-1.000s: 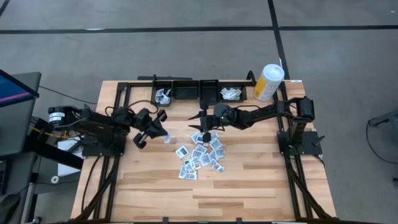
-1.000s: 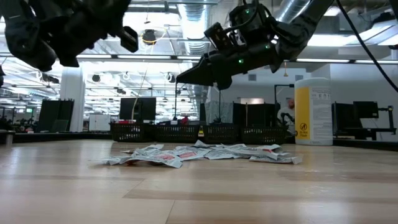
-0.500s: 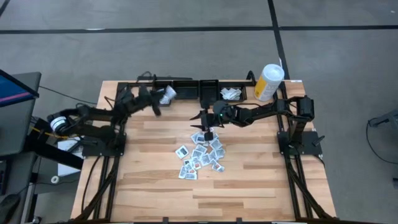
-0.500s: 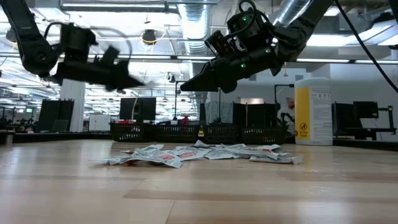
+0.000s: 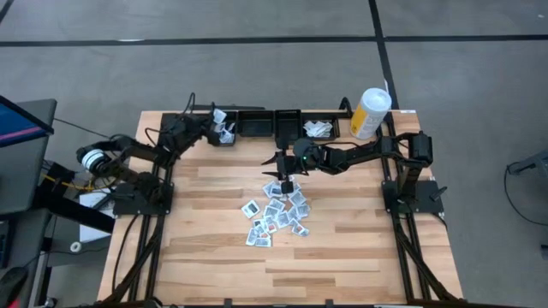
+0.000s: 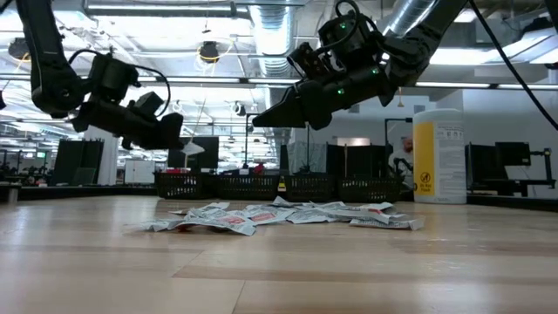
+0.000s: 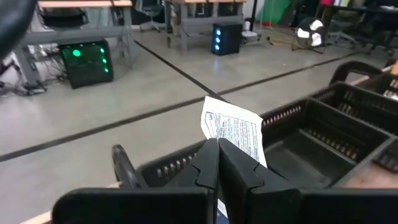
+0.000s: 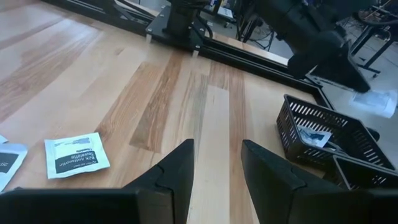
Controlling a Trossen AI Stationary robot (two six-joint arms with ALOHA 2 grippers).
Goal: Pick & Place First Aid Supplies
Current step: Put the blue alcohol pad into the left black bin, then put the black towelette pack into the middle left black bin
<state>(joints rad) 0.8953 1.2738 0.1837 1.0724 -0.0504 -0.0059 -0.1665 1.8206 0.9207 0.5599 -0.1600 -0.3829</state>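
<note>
The first aid supplies, small white packets (image 5: 276, 214), lie in a loose pile mid-table, seen flat on the wood in the low view (image 6: 279, 215). My left gripper (image 5: 214, 121) is at the far left, over the left black basket (image 5: 225, 134), shut on one white printed packet (image 7: 233, 127). My right gripper (image 5: 285, 177) hangs open above the pile's far edge, its fingers (image 8: 177, 168) apart with bare wood between them. One packet (image 8: 74, 155) lies flat just beside them. My left gripper pinches the packet's near edge (image 7: 227, 142) between its two shut fingers. The fingers lie about level and point toward the table's far edge. The packet sticks out past the fingertips, tilted, lifted clear above the left basket.
Four black baskets line the far edge: the left one holds packets, the middle two look bare, and the right one (image 5: 318, 129) holds packets. A tall white-and-yellow canister (image 5: 370, 112) stands at the far right. Bare wood lies toward the near edge.
My left gripper, holding the packet, has swung from beside the pile toward the table's far edge and a little left, and has turned to point level over the left basket. The packet has gone with it, clear of the table.
</note>
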